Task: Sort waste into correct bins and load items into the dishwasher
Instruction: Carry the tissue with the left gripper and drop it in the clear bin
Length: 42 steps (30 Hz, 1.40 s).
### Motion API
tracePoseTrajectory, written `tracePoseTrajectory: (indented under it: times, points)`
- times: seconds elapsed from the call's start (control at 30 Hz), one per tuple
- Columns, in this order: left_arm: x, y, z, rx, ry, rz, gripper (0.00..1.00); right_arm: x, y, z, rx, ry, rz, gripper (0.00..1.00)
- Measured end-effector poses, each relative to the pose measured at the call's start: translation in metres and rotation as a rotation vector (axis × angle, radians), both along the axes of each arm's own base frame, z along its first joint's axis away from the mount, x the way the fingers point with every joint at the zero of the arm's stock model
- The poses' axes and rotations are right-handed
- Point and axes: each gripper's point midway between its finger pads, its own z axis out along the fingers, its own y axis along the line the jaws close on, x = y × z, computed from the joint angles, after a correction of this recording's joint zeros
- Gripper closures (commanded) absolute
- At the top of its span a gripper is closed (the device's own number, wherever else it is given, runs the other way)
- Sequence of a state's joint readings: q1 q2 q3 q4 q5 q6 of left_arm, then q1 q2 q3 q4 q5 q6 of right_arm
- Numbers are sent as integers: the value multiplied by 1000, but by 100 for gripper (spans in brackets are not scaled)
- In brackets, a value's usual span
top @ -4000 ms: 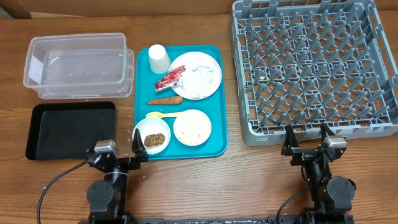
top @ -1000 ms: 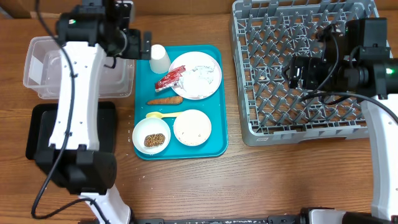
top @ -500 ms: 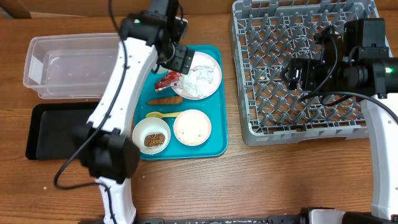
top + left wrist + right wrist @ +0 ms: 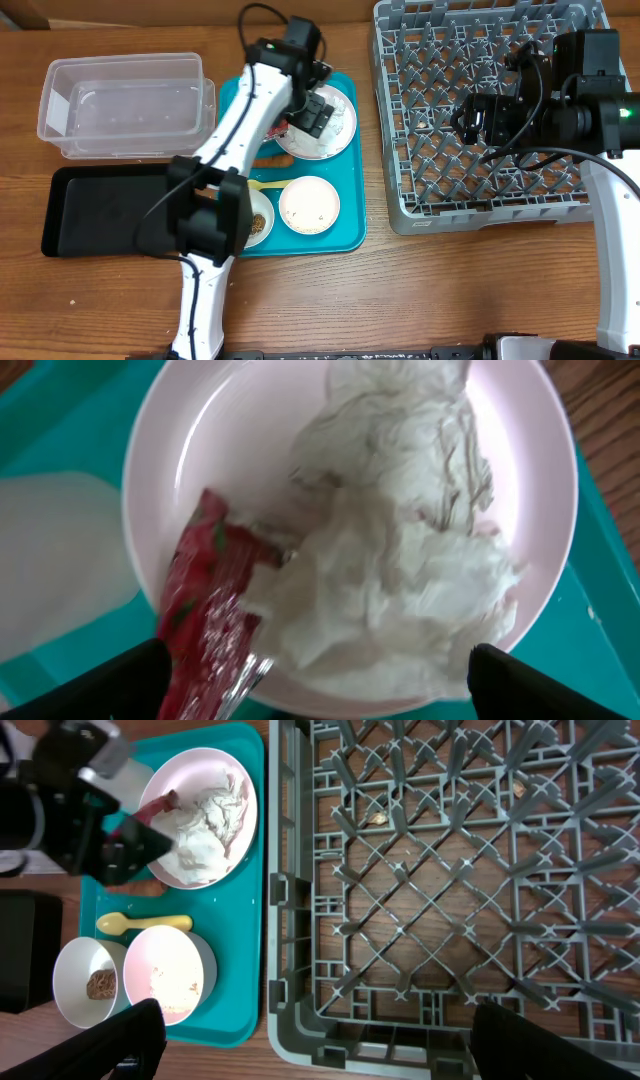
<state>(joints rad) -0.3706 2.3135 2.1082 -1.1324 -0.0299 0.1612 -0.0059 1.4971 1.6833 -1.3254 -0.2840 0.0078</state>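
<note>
The left gripper (image 4: 319, 109) hangs above the far plate (image 4: 190, 450), jaws spread wide over the crumpled paper (image 4: 400, 570), seemingly lined up to pluck that waste away.

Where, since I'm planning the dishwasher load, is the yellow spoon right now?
In the right wrist view, the yellow spoon lies on the teal tray, below the plate and just above the brown-bits bowl and the paler bowl.
</note>
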Motion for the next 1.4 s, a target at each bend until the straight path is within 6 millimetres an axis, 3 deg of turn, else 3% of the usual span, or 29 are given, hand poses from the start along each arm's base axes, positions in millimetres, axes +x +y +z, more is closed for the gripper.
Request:
tracePoseTrajectory:
  times: [0.13, 0.33, 0.37, 0.4, 0.47, 0.53, 0.9, 1.03, 1.2, 1.27, 1.33, 1.4]
  points:
    - [8, -11, -16, 9, -20, -31, 0, -1, 0, 0, 1, 4, 0, 0]
    - [14, -9, -41, 25, -6, -33, 0, -3, 0, -1, 0, 12, 0, 0]
    - [13, -9, -46, 29, 3, -34, 14, -3, 0, -1, 0, 13, 0, 0]
    - [12, -8, -52, 34, 15, -34, 48, -3, 0, -1, 0, 13, 0, 0]
    - [10, -8, -59, 39, 33, -34, 78, -3, 0, -1, 0, 13, 0, 0]
    - [6, -9, -63, 41, 50, -42, 96, -3, 0, -1, 0, 14, 0, 0]
    - [-5, -11, -56, 44, 90, 17, 96, -3, 0, -1, 1, 14, 0, 0]
    - [2, -15, -15, 14, 64, 87, 96, -3, 0, -2, 1, 15, 0, 0]
    - [7, -14, 65, -44, -18, 147, 96, -4, 0, -2, 1, 20, 0, 0]
    - [5, -7, 97, -68, -56, 173, 96, -4, 0, -2, 1, 20, 0, 0]
    - [1, 10, 130, -91, -97, 219, 96, -4, 0, -2, 0, 21, 0, 0]
    - [3, 33, 151, -104, -136, 278, 96, -4, 0, -2, 0, 21, 0, 0]
